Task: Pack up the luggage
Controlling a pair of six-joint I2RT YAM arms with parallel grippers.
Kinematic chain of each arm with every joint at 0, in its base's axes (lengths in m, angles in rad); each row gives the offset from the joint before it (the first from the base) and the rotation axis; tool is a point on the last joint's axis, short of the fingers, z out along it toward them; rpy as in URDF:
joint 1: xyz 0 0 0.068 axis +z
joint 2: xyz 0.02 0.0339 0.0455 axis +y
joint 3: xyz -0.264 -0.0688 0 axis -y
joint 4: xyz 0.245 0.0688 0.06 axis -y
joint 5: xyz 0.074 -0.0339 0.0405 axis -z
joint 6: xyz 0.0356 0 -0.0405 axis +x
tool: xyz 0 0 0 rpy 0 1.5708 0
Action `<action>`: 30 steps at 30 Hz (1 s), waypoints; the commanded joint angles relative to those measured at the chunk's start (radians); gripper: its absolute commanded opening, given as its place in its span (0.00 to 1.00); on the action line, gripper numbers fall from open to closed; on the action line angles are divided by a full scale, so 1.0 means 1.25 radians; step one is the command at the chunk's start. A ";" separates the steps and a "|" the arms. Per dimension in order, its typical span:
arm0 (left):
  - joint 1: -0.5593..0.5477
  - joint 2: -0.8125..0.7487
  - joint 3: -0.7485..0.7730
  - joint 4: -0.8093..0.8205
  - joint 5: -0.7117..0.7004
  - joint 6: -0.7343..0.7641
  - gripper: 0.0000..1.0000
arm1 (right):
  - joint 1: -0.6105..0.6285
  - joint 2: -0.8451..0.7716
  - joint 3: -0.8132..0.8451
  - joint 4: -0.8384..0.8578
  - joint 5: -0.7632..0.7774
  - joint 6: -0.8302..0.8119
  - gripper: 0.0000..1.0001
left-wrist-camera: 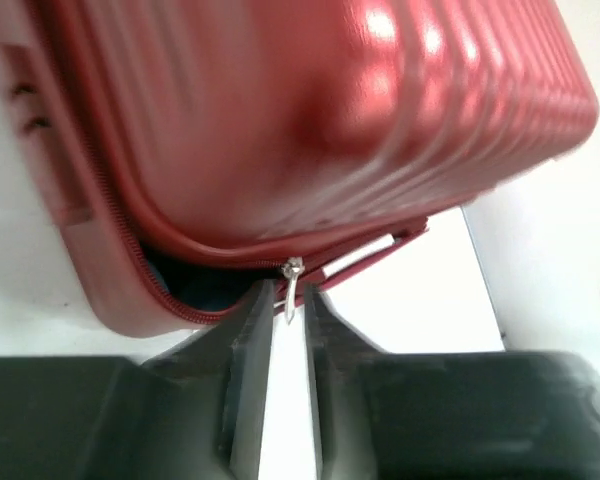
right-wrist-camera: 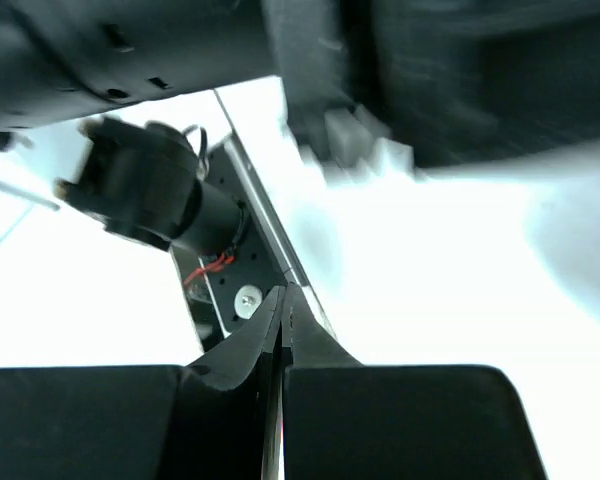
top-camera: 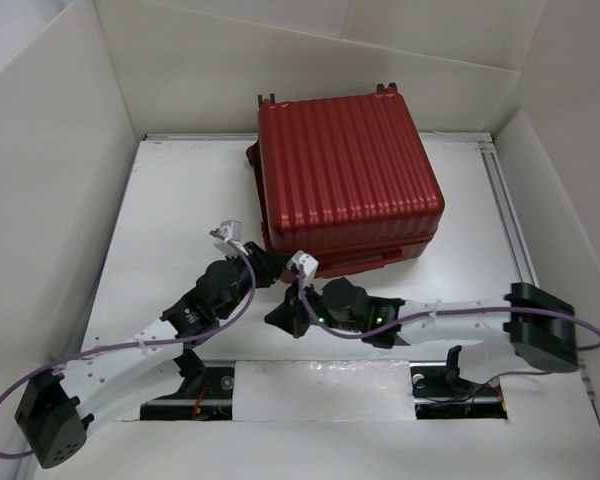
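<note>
Left gripper [left-wrist-camera: 288, 293] straddles zipper pull [left-wrist-camera: 293, 274] on luggage [left-wrist-camera: 320, 120]; jaws slightly apart.

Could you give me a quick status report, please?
Left fingers straddling zipper pull, grip unconfirmed. Right fingers shut, empty. Luggage lid down, zip gapped at near corner. Nothing seen blocking the zip.

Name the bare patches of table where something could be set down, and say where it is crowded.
Free: the table left of the luggage, up to the left wall, and right of it, up to the rail. Crowded: the strip at its near edge, where the left hand and right hand sit.
</note>
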State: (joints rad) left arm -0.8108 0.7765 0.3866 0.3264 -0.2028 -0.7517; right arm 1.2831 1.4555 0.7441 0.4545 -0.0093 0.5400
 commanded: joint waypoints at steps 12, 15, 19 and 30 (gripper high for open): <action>0.344 0.222 0.344 0.086 0.046 -0.013 0.69 | -0.162 -0.580 0.021 -0.492 0.427 -0.023 0.84; 0.453 0.412 0.528 0.074 0.142 -0.023 0.80 | -0.285 -0.588 0.076 -0.521 0.447 -0.074 0.90; 0.498 0.658 0.815 -0.025 0.173 0.021 0.90 | -0.502 -0.520 0.149 -0.521 0.460 -0.121 0.95; 0.538 1.230 1.502 -0.216 0.367 0.095 1.00 | -0.921 -0.133 0.379 -0.453 0.056 -0.163 0.99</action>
State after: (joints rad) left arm -0.1528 2.2185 2.0846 0.1165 0.1635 -0.6750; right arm 0.1619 1.2304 1.1198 -0.1543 0.2470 0.3706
